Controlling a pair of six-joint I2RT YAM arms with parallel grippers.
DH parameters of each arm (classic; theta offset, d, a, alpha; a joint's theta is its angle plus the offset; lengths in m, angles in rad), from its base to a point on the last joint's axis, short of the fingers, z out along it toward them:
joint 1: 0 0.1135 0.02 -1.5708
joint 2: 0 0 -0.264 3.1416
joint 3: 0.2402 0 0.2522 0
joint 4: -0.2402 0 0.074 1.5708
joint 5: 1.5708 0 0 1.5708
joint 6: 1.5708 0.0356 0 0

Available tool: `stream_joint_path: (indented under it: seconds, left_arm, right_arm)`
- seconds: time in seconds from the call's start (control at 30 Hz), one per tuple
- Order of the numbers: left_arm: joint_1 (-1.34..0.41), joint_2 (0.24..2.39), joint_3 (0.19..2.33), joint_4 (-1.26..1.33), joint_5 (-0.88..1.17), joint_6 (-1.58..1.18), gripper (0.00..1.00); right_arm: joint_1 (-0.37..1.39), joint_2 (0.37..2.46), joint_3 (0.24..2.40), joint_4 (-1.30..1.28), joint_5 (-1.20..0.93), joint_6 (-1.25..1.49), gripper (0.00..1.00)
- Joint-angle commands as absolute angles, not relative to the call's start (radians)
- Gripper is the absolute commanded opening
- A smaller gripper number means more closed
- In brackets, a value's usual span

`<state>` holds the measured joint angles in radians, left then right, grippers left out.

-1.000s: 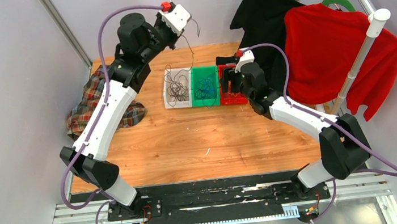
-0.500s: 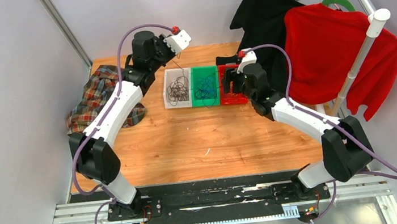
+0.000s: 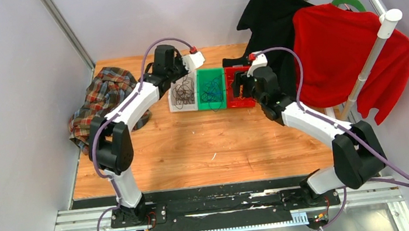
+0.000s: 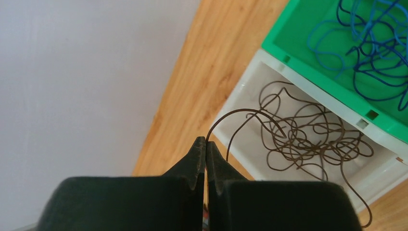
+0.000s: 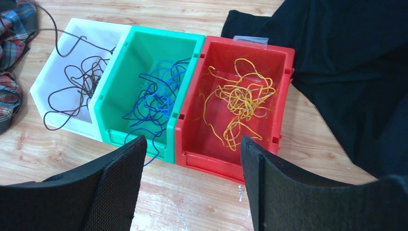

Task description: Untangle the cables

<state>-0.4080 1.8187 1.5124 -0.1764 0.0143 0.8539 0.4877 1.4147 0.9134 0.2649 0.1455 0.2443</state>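
Three bins stand side by side at the back of the table. The white bin (image 3: 182, 105) holds dark brown cables (image 4: 308, 137), the green bin (image 3: 203, 105) holds blue cables (image 5: 156, 98), and the red bin (image 3: 242, 102) holds yellow-orange cables (image 5: 240, 98). My left gripper (image 4: 206, 141) is shut on the end of a dark brown cable (image 4: 231, 115) that arcs down into the white bin; it sits at that bin's far left edge (image 3: 176, 75). My right gripper (image 5: 192, 149) is open and empty, hovering just in front of the red bin (image 3: 241, 87).
A plaid cloth (image 3: 97, 99) lies at the table's left edge. A black garment (image 3: 272, 13) and a red garment (image 3: 341, 51) hang on a rack (image 3: 382, 26) at the right; the black cloth reaches the table beside the red bin (image 5: 346, 72).
My left arm has come down and forward from high behind the table to the white bin, bringing the brown cable with it. The right arm has barely moved.
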Motion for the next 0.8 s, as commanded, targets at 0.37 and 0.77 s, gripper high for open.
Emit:
stream_joint_path:
  seconds: [0.37, 0.77]
  left_arm:
    - [-0.406, 1.98, 1.466, -0.178, 0.044, 0.768, 0.0]
    - [-0.381, 1.827, 1.684, -0.617, 0.197, 0.613, 0.98]
  right_arm:
    - [0.439, 1.344, 0.864, 0.266, 0.158, 0.299, 0.72]
    - [0.437, 1.28, 0.896, 0.16, 0.218, 0.268, 0.76]
